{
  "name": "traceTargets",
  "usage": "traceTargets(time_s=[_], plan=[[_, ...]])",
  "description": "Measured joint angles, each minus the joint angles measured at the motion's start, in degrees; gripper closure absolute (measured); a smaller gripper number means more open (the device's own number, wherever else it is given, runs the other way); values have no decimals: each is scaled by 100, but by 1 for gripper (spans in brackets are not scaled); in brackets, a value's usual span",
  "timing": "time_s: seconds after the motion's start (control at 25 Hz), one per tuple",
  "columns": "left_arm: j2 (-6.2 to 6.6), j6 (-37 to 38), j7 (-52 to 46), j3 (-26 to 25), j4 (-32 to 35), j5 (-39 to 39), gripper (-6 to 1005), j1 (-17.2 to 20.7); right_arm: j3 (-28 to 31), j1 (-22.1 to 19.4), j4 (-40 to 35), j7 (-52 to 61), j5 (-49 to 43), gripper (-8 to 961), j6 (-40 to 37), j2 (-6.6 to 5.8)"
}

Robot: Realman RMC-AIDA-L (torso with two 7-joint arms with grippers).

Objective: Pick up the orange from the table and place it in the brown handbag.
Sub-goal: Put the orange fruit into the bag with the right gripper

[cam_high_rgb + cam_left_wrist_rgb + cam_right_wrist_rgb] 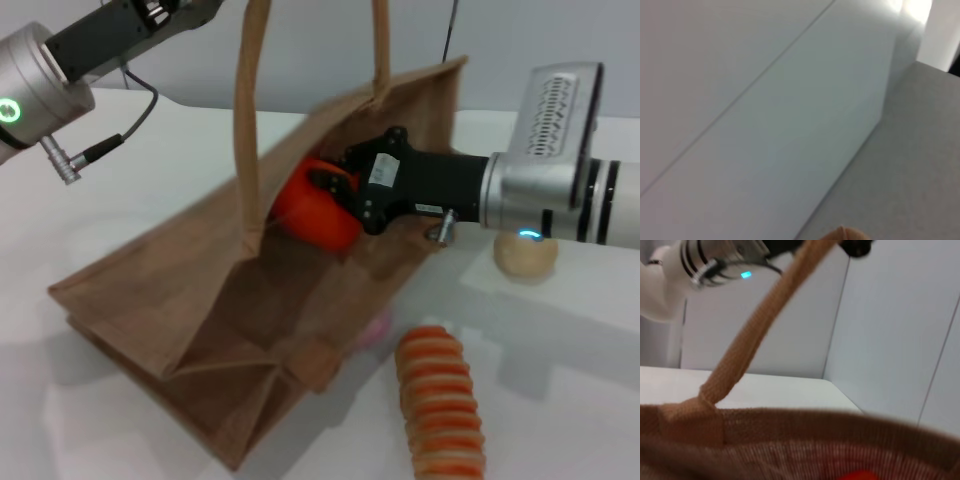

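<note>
The brown handbag (230, 330) stands tilted on the white table, its mouth open toward the right and its two handles (250, 130) pulled taut upward. My right gripper (338, 200) is shut on the orange (312, 212) and holds it just inside the bag's mouth. The right wrist view shows the bag's rim (790, 440), a sliver of the orange (860, 475) and one handle (755, 340) rising to my left gripper (852, 246), which is shut on it. The left arm (60, 70) reaches in at the upper left.
An orange-and-cream ribbed roll (440, 400) lies in front of the bag at the right. A pale beige ball (525, 255) sits under my right arm. A small pink thing (375, 330) shows by the bag's edge. The left wrist view shows white wall, a grey surface and a bit of something beige at the bottom edge.
</note>
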Motion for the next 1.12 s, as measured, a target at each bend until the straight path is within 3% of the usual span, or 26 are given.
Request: traceTargets(time_s=[0.36,0.6,0.8,1.12], plan=[[-26,-239,-57,-5,-11,-202,876,1,214,59,340,-230,40,891,1103,13],[0,-279,-41,-13,-12,-389,877,129,266,61,380,-262,40,891,1344,12],[26,-220,16,-60,-12,-538,871,276,274,27,366,-265,40,822,1375,12],[43,380,212,-159,-11,-586,853,511,375,-216,231,-266,38,509,667,-10]])
